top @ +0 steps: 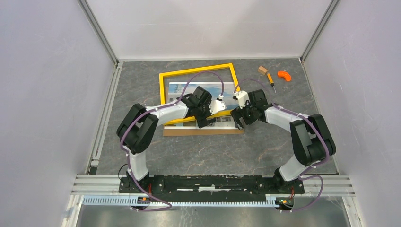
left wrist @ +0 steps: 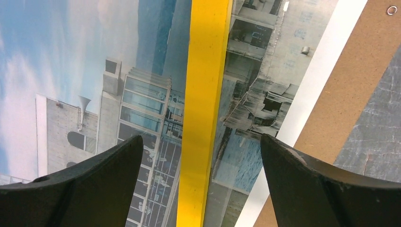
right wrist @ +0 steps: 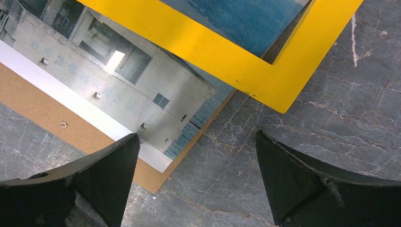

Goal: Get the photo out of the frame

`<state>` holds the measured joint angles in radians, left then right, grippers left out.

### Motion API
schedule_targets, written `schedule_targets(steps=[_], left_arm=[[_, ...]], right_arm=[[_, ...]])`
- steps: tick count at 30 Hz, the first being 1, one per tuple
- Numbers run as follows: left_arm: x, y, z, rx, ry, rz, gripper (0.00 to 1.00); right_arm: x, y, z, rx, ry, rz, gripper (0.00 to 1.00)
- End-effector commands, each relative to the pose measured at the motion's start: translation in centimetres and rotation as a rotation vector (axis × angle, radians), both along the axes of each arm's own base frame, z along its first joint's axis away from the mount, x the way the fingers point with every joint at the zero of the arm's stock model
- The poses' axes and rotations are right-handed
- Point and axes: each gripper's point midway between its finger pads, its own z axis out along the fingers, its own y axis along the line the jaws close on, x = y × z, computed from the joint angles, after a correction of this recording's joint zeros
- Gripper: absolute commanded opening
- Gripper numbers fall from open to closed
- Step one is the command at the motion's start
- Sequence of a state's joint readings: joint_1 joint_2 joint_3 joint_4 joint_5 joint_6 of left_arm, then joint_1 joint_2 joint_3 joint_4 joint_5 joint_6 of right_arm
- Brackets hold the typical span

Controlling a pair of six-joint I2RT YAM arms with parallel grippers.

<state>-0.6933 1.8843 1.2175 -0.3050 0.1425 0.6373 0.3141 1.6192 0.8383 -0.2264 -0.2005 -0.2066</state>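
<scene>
The frame (top: 197,70), a yellow border, lies askew on the grey table, its near bar crossing the photo (top: 179,89). The photo rests on a brown backing board (top: 203,132). My left gripper (top: 206,122) hovers open over the near bar. In the left wrist view the frame's yellow bar (left wrist: 205,94) runs between the wide fingers of my left gripper (left wrist: 201,146), over the photo (left wrist: 71,71). My right gripper (top: 239,122) is open beside the photo's right corner. In the right wrist view my right gripper (right wrist: 196,142) holds nothing, with the photo (right wrist: 118,85) and the frame corner (right wrist: 279,80) ahead.
A small wooden block (top: 262,70), an orange-handled screwdriver (top: 271,81) and an orange piece (top: 284,75) lie at the back right. The backing board (right wrist: 38,109) sticks out beyond the photo. White walls close in the table on three sides.
</scene>
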Motion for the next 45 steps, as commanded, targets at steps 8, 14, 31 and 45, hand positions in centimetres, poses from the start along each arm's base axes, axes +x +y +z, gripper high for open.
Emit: schedule_targets(steps=[8,14,31,45], left_arm=[[3.3,2.3,-1.0,0.097,-0.062,0.110,0.96],[5.5,3.6,-0.4,0.114,-0.115,0.162,0.93],[-1.0,8.1,9.9,-0.481,0.445,0.592,0.95],[-8.3,17.0,8.2,-0.885,0.793,1.189,0.99]], right_arm=[[-3.3,-3.7,-3.9,-0.177,0.130,-0.030,0.98],[-4.1,-4.1,-4.3,-0.187,0.142,-0.025,0.98],[-3.7,-1.9,-2.3,-0.071,0.111,0.011,0.98],[-4.9,-0.1,-2.5,0.027,0.166,0.057,0.98]])
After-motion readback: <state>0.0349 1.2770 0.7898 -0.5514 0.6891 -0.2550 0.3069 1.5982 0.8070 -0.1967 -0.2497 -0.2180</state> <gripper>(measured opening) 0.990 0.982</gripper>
